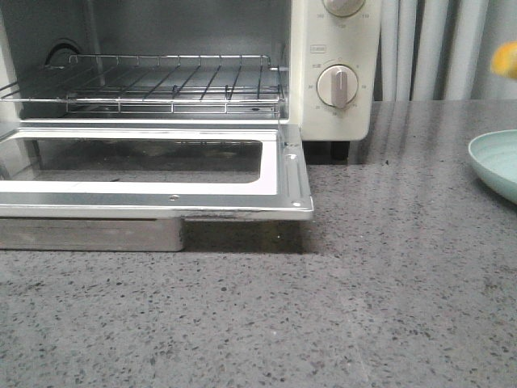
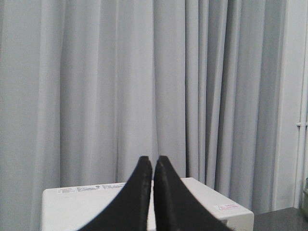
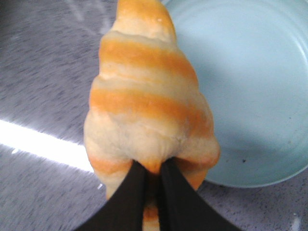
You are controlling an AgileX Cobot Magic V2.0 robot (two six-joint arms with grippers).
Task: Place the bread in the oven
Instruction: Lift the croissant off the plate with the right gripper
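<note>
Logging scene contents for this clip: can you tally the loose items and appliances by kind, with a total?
Bread: 1, held in the right gripper
Oven: 1, door open, rack bare
Plate: 1, pale green, nothing seen on it
Total: 3
The left gripper holds nothing, its jaws closed above the oven.

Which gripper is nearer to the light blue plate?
Right. The right gripper, holding the bread, hangs at the plate rim; the left gripper is above the oven.
</note>
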